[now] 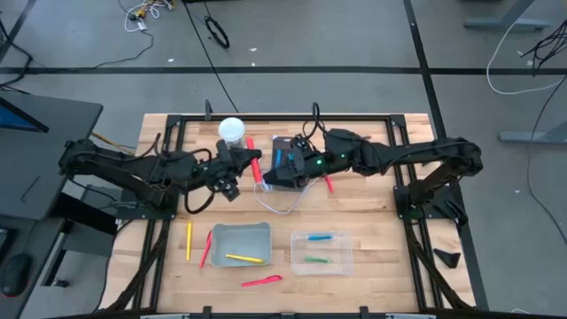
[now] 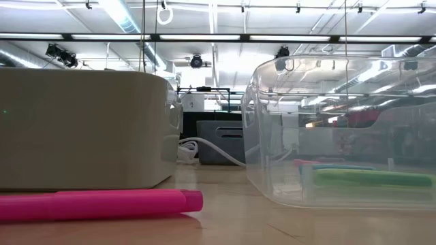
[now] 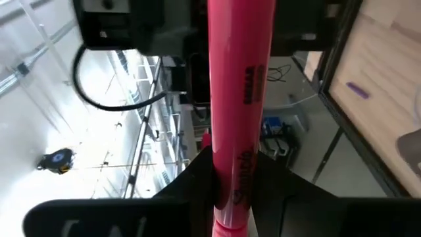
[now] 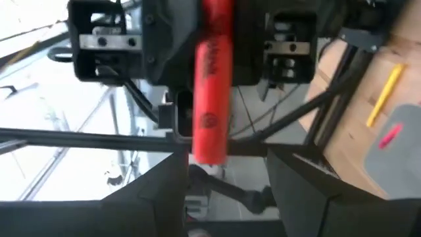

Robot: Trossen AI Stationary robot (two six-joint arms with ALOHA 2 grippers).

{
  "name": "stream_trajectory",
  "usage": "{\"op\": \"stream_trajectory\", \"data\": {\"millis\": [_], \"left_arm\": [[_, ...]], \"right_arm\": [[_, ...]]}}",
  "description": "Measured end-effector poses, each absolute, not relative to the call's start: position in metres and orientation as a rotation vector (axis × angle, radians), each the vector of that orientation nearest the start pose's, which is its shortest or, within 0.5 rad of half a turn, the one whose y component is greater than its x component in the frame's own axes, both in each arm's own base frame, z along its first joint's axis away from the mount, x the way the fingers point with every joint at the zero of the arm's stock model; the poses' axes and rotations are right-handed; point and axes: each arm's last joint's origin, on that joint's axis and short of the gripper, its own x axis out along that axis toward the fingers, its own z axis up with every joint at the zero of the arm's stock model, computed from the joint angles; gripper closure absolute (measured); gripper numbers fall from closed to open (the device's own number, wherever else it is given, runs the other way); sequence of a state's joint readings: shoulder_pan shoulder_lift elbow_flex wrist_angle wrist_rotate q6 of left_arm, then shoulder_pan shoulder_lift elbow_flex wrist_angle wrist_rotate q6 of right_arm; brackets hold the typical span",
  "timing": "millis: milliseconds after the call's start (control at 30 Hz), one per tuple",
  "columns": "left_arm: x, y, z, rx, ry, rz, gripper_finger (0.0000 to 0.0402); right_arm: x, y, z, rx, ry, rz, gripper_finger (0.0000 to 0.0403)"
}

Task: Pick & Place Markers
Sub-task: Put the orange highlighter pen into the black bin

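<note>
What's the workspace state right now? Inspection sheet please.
Surface: wooden table, dark frame around it.
Job's things: red marker held mid-table; yellow marker in grey tray; blue marker and green marker in clear bin; loose yellow marker, pink marker on the table.
Clutter: white cup.
Grippers: left gripper shut on red marker; right gripper open near its other end.
Cables: white cable on the table.
Surroundings: grey floor with loose cords.
</note>
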State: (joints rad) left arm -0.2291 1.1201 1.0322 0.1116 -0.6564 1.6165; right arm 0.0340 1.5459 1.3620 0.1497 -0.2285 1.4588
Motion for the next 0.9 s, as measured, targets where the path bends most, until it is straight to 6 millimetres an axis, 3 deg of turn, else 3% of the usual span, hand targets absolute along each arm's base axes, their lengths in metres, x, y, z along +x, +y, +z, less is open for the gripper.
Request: {"op": "stream_trajectory", "data": {"millis": [667, 900], "left_arm": [[0.266, -0.044, 0.365, 1.615, 0.325, 0.270, 0.0333], [0.268, -0.045, 0.363, 1.614, 0.331, 0.273, 0.0333]], "right_arm": [[0.369, 0.020, 0.370, 1.433, 0.140, 0.126, 0.0198], [0.372, 0.021, 0.366, 1.463, 0.162, 0.129, 0.0264]]}}
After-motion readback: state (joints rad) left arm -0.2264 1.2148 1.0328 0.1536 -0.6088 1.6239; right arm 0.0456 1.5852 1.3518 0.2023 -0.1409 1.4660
